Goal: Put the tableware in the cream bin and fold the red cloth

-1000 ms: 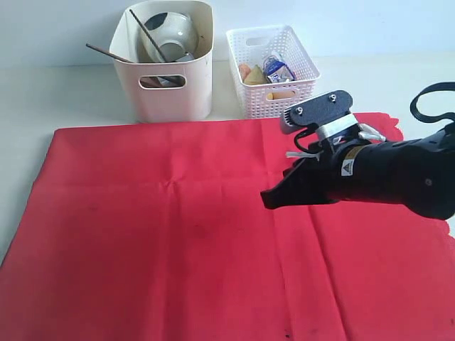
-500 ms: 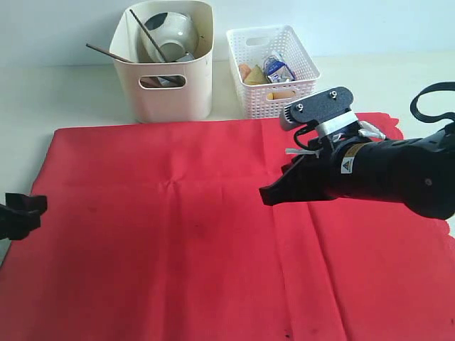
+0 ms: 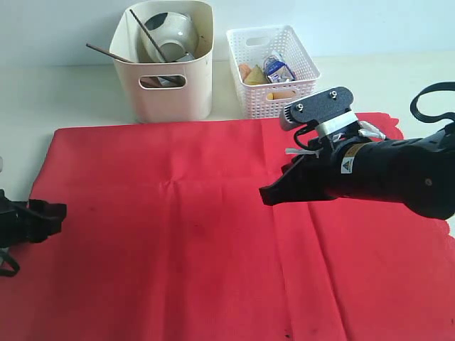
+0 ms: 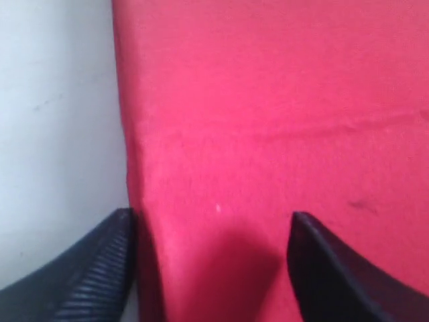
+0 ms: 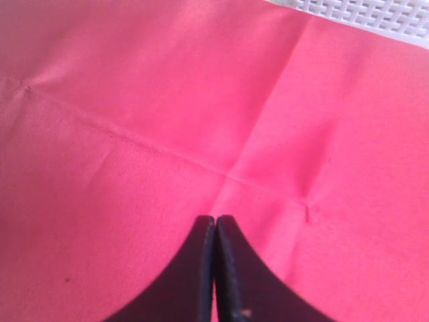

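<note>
red cloth lies spread flat on the table in front of the cream bin, which holds the pale green bowl, the chopsticks and other tableware too crowded to make out. the left gripper sits at the cloth's left edge with its jaws wide apart, one finger over bare table and the other over fabric, though whether they touch it is hard to tell. the right gripper hovers above the cloth's middle right, jaws pressed together and holding nothing.

Tableware in the bin, basket just right of it, both behind the cloth on the table
</note>
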`<state>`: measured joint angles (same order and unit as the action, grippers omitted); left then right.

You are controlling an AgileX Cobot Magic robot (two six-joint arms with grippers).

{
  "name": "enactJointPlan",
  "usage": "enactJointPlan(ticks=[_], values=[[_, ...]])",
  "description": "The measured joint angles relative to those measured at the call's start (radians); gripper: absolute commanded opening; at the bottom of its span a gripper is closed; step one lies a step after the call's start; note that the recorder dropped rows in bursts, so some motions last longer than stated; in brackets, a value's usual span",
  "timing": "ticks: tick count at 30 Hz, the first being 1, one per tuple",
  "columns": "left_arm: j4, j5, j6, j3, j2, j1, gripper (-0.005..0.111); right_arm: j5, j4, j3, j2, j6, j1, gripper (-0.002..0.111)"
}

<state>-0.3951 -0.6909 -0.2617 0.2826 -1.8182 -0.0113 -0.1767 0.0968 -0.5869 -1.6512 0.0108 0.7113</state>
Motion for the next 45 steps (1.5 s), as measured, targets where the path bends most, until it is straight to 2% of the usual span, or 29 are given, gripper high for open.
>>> enactJointPlan(ticks=[4,5,9,15,18,22,26,32,40,45], values=[[-0.024,-0.012,0.000,0.002,-0.012,0.000,0.004,0.000,0.000,0.000,0.000,0.000,0.000,0.000],[-0.024,-0.010,0.002,0.002,-0.012,0.001,0.000,0.000,0.000,0.000,0.000,0.000,0.000,0.000],[0.000,0.067,0.039,0.018,0.015,0.024,0.000,0.008,0.000,0.000,0.000,-0.002,0.000,0.000],[0.104,0.266,0.070,0.083,0.096,0.108,0.000,0.050,0.002,0.000,0.000,-0.002,0.000,0.000],[0.106,0.343,0.070,0.110,0.146,0.105,0.000,0.056,0.002,0.000,-0.005,-0.002,0.000,0.000],[0.106,0.454,0.070,0.152,0.230,0.044,0.000,0.060,0.002,0.000,-0.027,0.000,0.000,0.000],[0.106,0.545,0.039,0.186,0.344,-0.065,0.000,0.053,0.002,0.000,-0.048,-0.011,0.000,0.000],[0.106,0.603,0.006,0.233,0.492,-0.303,0.000,0.054,0.002,0.000,0.045,-0.049,0.000,0.000],[0.106,0.764,-0.003,0.379,0.526,-0.665,0.000,0.079,0.002,0.000,0.399,-0.097,-0.002,0.000],[0.106,0.781,-0.003,0.502,0.463,-0.832,0.000,0.067,0.005,0.000,0.645,-0.105,-0.026,0.000]])
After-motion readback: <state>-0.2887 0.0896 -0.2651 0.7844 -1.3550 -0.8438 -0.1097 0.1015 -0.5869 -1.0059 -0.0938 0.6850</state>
